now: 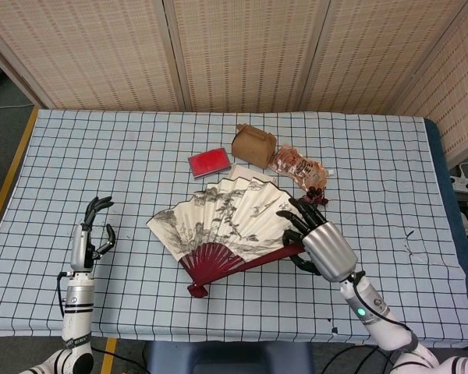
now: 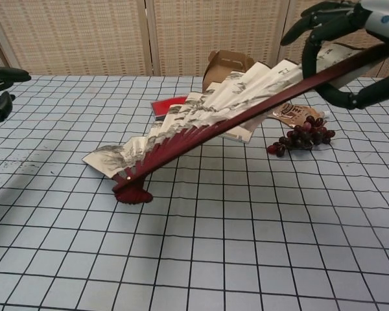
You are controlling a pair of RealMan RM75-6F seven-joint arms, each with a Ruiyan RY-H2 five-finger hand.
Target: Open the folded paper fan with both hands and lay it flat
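Observation:
The paper fan (image 1: 226, 222) is spread open over the middle of the table, its painted side up in the head view. In the chest view the fan (image 2: 201, 123) is tilted: its red pivot end hangs above the cloth and the far end is raised. My right hand (image 1: 320, 245) grips the outer red rib at that raised end, and in the chest view this hand (image 2: 340, 58) has the rib running between thumb and fingers. My left hand (image 1: 90, 238) is held over the table's near left edge, fingers apart and empty, well clear of the fan. It shows at the chest view's left border (image 2: 0, 87).
Behind the fan lie a red flat box (image 1: 209, 162), a brown carton (image 1: 253, 144), a snack packet (image 1: 296, 166) and a bunch of dark grapes (image 2: 301, 136). A white flat box (image 2: 236, 134) is partly hidden under the fan. The checked cloth (image 1: 140, 296) covers the table.

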